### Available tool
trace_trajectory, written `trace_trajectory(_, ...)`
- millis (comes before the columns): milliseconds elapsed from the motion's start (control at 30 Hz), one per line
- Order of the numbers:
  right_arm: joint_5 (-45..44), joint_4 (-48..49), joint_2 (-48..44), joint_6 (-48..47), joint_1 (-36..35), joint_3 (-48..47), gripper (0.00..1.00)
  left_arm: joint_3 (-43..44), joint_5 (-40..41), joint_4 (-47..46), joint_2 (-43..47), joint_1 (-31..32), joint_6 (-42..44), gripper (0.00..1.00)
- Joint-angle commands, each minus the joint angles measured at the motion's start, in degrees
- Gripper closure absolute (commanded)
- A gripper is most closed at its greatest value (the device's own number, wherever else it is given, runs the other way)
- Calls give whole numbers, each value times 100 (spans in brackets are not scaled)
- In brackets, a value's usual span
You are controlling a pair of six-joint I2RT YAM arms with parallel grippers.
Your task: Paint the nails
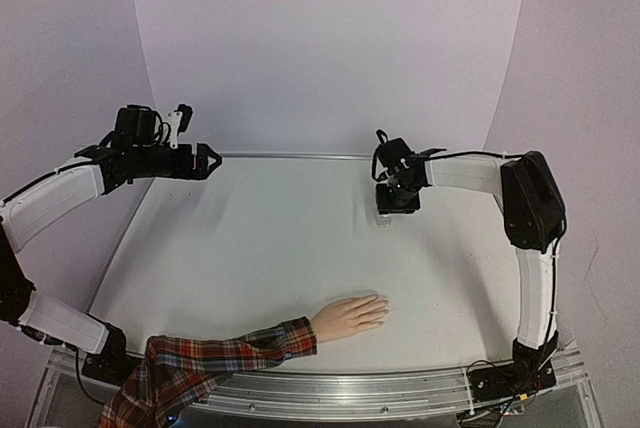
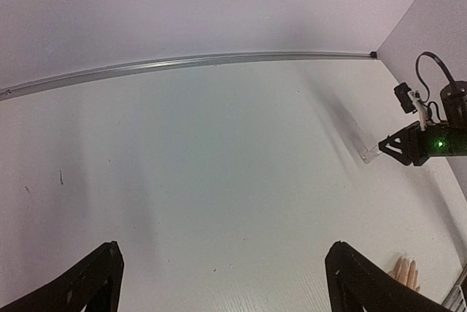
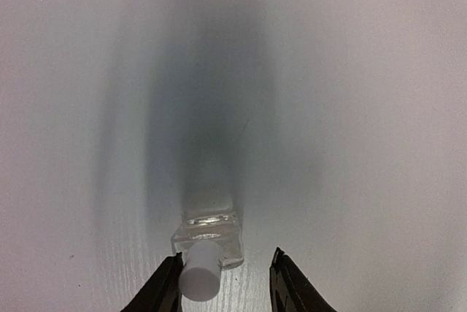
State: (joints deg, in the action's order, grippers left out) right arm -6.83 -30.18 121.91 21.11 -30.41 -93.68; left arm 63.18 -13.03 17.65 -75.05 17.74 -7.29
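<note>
As it lies flat, mannequin hand (image 1: 350, 317) long axis left-right, nails (image 1: 383, 309) pointing right

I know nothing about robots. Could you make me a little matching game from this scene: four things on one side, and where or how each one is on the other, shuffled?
1. mannequin hand
2. small bottle
3. left arm
4. right arm

A. jaws wide open, nothing between them
B. clear, on the far side of the table
C. lying flat near the front edge
D. jaws either side of a white cap

Pairs: 1-C, 2-B, 3-A, 4-D
</note>
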Motion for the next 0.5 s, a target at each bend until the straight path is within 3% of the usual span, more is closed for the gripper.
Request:
trace_trajectory(0,-196,-190,227,-69,-74,-447,60,-28,-95,-200,191,30,104,0)
trace_trajectory(267,-191,-332,418,-95,-108,-691,75,-87,-142,-191,227,46,88,0)
trace_trajectory(467,-215,-380,-109,-120,-196,-458,89,-93,-330,-225,168,81,42,0)
